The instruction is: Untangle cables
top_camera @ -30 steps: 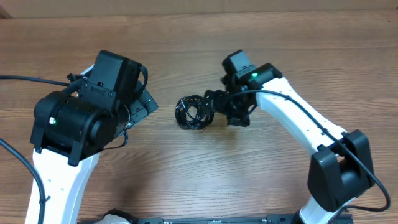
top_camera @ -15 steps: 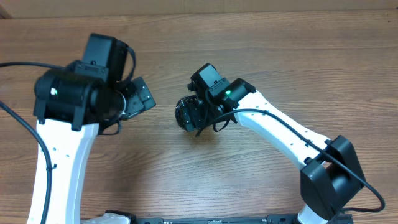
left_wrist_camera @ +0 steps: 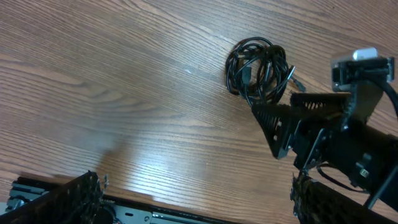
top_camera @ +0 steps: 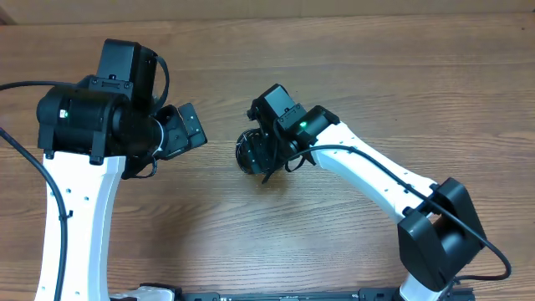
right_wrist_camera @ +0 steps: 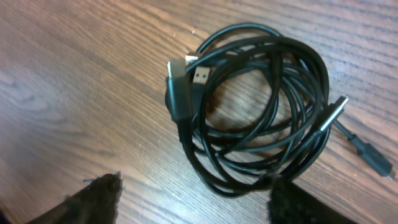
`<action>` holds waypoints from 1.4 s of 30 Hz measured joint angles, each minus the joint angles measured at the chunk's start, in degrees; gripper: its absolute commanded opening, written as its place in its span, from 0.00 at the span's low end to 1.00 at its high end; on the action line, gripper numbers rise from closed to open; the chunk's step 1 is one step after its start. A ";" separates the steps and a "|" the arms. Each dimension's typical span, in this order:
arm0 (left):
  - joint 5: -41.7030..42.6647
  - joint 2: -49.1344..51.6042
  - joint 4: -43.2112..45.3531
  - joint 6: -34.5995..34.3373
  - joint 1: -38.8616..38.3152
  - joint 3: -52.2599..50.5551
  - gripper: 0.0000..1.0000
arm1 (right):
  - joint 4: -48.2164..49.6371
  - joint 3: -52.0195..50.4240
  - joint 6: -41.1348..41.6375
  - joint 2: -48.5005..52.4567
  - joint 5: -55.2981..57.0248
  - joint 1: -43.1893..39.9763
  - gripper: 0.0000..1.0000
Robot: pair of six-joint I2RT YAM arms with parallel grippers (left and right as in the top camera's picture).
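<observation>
Currently the right gripper [right_wrist_camera: 198, 184] hangs, jaws apart, over the coiled cables [right_wrist_camera: 179, 115]; the left gripper [left_wrist_camera: 196, 186] gapes wide, empty.

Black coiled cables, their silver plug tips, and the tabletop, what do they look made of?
Black coiled cables: probably rubber or plastic jacket, smooth, slightly glossy, bending in soft loops. Silver plug tips: look like bare metal, shiny. Brown tabletop: wood or wood-look laminate, visible grain, faint sheen.

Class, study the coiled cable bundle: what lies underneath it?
Bare wooden table shows through the loops of the cables and around them. Wood directly beneath the strands is covered; nothing else shows underneath.
</observation>
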 measured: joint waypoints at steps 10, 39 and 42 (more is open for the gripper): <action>0.22 0.00 0.02 0.00 0.00 0.00 1.00 | 4.74 -2.34 -1.11 0.17 0.37 0.00 0.64; 0.46 1.14 0.24 0.15 0.00 0.00 0.99 | -5.14 4.61 1.09 4.09 -1.36 0.00 0.04; 0.61 1.14 0.24 0.15 0.00 0.00 1.00 | -10.16 11.72 1.31 3.82 -1.40 0.00 0.04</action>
